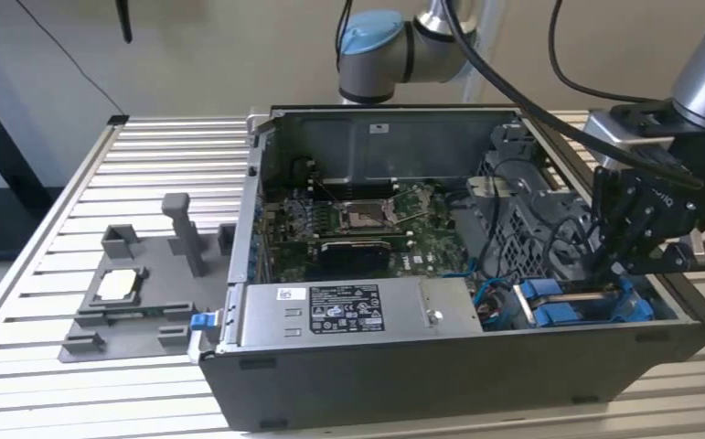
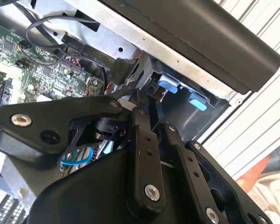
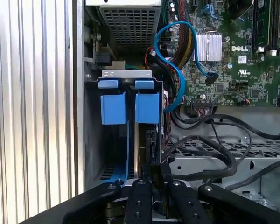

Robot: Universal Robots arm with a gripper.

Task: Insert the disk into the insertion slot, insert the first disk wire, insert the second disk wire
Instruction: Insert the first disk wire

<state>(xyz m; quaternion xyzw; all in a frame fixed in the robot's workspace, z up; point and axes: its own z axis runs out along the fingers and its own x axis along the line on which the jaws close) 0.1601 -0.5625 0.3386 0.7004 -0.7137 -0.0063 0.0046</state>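
The disk stands on its edge in the slot at the corner of the computer box. My hand is closed on the plug of a disk wire, I think.

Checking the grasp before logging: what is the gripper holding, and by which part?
It seems to hold a disk wire, pinched at its plug; the disk is standing edgewise in the drive bay.
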